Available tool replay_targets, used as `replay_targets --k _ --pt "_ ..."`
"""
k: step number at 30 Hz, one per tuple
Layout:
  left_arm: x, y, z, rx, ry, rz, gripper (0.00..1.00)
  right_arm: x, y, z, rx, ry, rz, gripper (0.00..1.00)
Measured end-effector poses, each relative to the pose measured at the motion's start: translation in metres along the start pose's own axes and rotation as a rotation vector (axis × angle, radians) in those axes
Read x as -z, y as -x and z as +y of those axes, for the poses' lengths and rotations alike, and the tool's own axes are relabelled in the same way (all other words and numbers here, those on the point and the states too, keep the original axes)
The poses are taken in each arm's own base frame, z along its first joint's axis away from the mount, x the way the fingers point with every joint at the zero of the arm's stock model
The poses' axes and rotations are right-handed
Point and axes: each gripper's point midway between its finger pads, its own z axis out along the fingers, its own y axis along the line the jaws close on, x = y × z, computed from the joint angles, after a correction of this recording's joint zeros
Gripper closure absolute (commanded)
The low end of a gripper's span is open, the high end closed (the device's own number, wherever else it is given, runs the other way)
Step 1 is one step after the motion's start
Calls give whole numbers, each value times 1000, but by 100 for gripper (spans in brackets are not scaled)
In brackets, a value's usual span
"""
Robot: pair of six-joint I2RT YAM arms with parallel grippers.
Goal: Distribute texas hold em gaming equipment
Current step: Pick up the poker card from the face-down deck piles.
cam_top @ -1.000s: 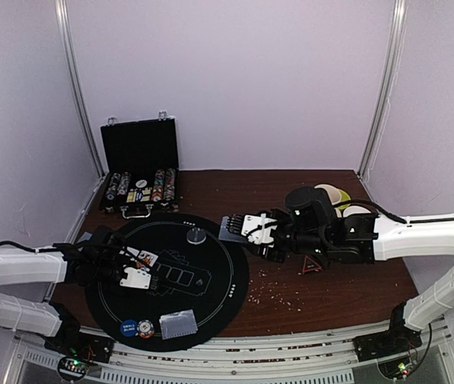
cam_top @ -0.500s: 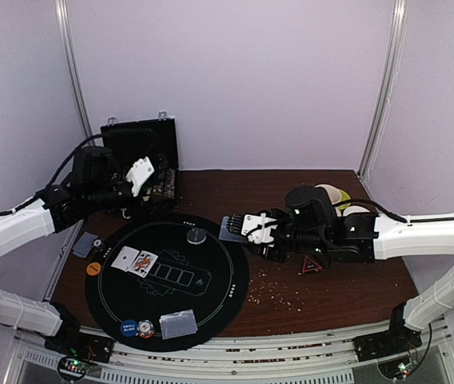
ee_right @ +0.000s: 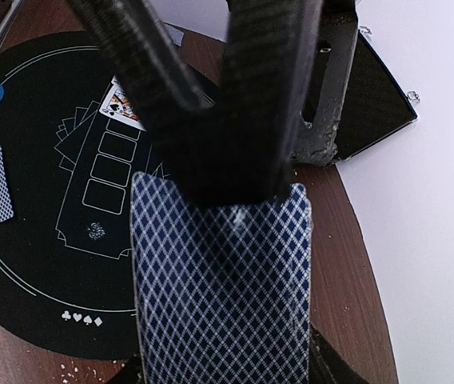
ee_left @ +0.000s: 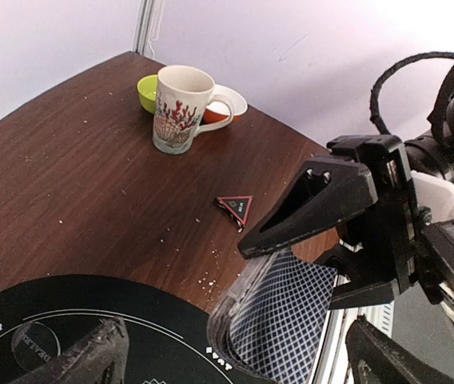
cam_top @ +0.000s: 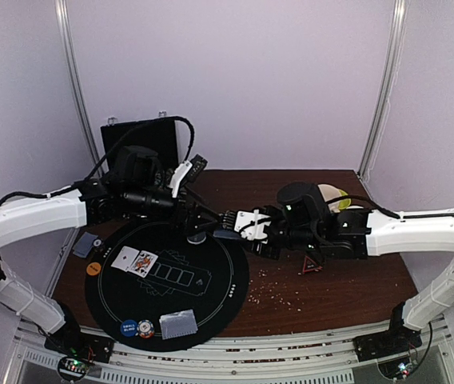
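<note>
L arm is stretched across the back of the brown wooden table [ee_left: 91, 184], with the L gripper [ee_left: 236, 326] pointing at the R one. L fingers [ee_left: 91, 360] stand wide apart, one at each bottom corner of the L wrist view, gripping nothing.

R gripper [cam_top: 239, 226] is clamped on a deck of blue diamond-backed playing cards [ee_right: 219, 280]. Its black jaws pinch one end top & bottom. The free end sticks out toward the L gripper, over the far-right rim of the round black mat w/ white outlines [cam_top: 219, 292]. That free end sits in line w/ the gap btwn the L fingers; touching or not, can't tell.

A clear grey disc [cam_top: 197, 236] lies on the mat near the L fingers. On the mat's left part are overlapping face-up cards [cam_top: 135, 261]. At its near edge are a blue disc [cam_top: 129, 327], a red-white disc [cam_top: 145, 327] just beside it, then a small stack of face-down cards [cam_top: 177, 323].

Off the mat to the left, on the wood, are an orange disc [cam_top: 93, 269] & two overlapping face-down cards [cam_top: 86, 243]. A black hinged case [cam_top: 123, 134] stands open at back left, partly behind the L arm.

In the far right corner a white mug w/ red pattern [ee_left: 181, 108] stands upright just beside a green bowl [ee_left: 145, 86]. A small red-edged black triangle [ee_left: 236, 206] lies btwn mug & R gripper.
</note>
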Motion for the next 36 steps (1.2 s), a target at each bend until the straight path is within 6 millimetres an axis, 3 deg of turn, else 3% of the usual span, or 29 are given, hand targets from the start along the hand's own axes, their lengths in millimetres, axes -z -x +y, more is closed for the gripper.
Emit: replay_targets --k 6,12,17,30,36 --pt "-9 -9 6 32 41 34 20 -1 3 -1 -1 0 -5 52" --pt "-19 -16 14 51 61 66 27 -1 3 0 -1 1 -5 52" --pt "-21 -24 21 53 91 96 45 -1 3 0 -1 1 -6 52" --pt "-6 -14 23 -16 159 85 50 -1 3 0 -1 -1 -4 52" --pt "-4 -16 13 -30 110 96 78 -1 3 0 -1 -1 -4 52"
